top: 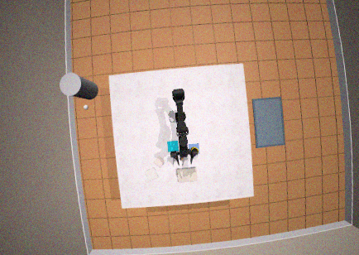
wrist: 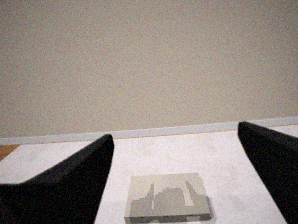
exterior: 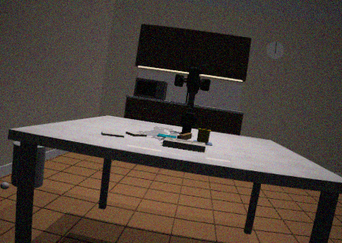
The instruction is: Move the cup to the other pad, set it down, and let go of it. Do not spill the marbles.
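The cup (exterior: 204,136), dark yellow, stands upright on the blue pad (top: 196,144) (exterior: 210,143); in the top view only part of its yellow rim shows beneath a finger of the gripper. The teal pad (top: 173,146) (exterior: 166,136) lies on the other side of the arm, and no cup stands on it. My gripper (top: 184,163) (exterior: 192,82) (wrist: 174,134) is open wide with nothing between its fingers. It is raised high above the table, well above the cup. Marbles cannot be made out in any view.
A grey-beige block (top: 187,175) (exterior: 184,145) (wrist: 169,197) lies in front of the pads. A small brown object (exterior: 184,136) lies between the pads. Two thin flat pieces (top: 151,174) (exterior: 135,134) lie off to the left on the white table (top: 223,109) (exterior: 256,155).
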{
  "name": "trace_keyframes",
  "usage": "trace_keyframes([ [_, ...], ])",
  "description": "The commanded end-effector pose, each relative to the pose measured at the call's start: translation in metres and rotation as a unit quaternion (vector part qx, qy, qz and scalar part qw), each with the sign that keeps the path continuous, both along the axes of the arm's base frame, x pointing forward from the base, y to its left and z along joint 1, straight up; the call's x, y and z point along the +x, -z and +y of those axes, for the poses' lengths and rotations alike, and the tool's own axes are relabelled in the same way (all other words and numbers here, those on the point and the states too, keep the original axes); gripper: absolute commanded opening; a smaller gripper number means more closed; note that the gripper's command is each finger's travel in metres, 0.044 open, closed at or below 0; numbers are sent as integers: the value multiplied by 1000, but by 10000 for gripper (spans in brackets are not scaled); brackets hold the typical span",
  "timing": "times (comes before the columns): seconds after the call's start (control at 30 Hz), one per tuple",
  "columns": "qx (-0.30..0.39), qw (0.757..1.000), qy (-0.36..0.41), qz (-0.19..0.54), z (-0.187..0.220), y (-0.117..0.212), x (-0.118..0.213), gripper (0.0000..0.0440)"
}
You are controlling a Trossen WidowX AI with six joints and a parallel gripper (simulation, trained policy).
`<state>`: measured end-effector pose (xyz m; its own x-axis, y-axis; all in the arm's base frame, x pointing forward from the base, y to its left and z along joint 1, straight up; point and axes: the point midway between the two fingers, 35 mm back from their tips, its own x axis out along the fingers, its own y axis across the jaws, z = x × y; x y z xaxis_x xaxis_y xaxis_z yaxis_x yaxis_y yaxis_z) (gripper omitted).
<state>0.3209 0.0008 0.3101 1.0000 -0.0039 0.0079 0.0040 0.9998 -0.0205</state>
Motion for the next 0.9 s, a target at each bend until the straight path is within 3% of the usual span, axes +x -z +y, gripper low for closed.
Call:
trace_keyframes([
  [0.0, 0, 1000, -2, 1, 1, -1, 0, 374],
  [0.37, 11, 999, -11, 28, 8, -6, 4, 86],
  [0.43, 17, 999, -12, 37, 9, -5, 6, 50],
  [0.53, 28, 998, -16, 52, 12, -5, 8, 62],
  [0.73, 54, 995, -25, 78, 20, -7, 14, 142],
  [0.87, 72, 992, -32, 99, 25, -8, 18, 145],
])
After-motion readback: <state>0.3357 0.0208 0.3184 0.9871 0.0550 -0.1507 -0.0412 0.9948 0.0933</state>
